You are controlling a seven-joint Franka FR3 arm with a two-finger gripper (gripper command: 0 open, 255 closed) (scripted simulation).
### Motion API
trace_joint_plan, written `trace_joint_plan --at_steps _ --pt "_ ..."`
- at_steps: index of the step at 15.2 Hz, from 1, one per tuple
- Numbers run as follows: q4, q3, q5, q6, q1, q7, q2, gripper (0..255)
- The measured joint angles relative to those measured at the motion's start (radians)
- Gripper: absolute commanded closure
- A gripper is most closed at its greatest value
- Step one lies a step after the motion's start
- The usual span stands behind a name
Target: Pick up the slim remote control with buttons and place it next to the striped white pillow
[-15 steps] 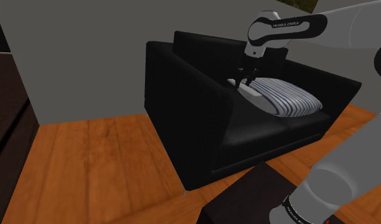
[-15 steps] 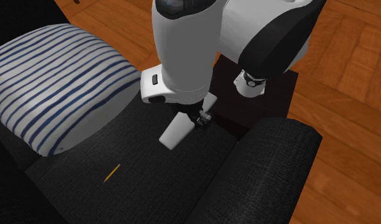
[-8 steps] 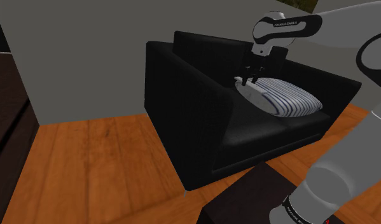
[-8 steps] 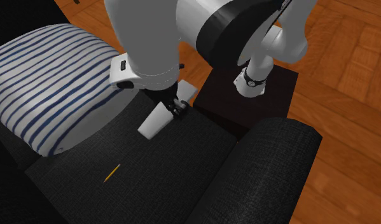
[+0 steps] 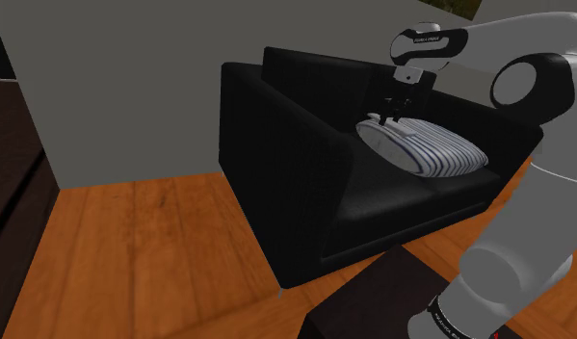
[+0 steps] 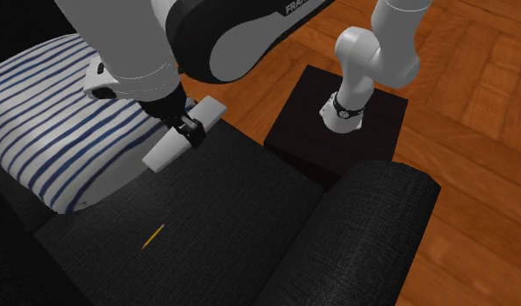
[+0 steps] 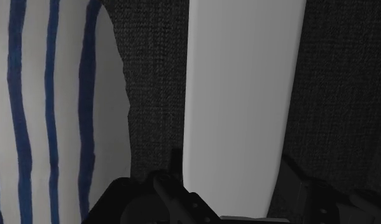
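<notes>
Wrist view gives you the black gripper (image 7: 232, 175) clamped across the slim remote (image 7: 243, 89), a plain pale bar running straight out from between the fingers, one finger on each long edge; beside it lies a strip of black woven seat cushion (image 7: 154, 76), then the rounded edge of the white pillow (image 7: 49, 95) with its blue stripes. From the second exterior view you see the remote tilted in the grip, just beside the pillow's near edge and over the seat; whether it touches the cushion you cannot tell. A thin yellow stick (image 6: 152, 236) lies on the seat, well apart from the remote; the armrest (image 6: 371, 226) rises beyond it, and the arm's dark stand (image 6: 293, 130) sits on the wooden floor (image 6: 476, 104).
</notes>
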Motion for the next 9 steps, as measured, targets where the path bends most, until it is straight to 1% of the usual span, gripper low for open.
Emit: trace_joint_plan --at_steps 3,4,5,9 --pt "0.118 -0.025 0.035 -0.030 -0.050 -0.072 0.093 255" --pt "0.140 -0.030 0.045 -0.027 -0.064 -0.090 0.119 255" --pt "0.145 -0.031 0.049 -0.022 -0.068 -0.097 0.130 255" --pt "0.107 -0.031 0.051 0.022 -0.069 -0.102 0.136 255"
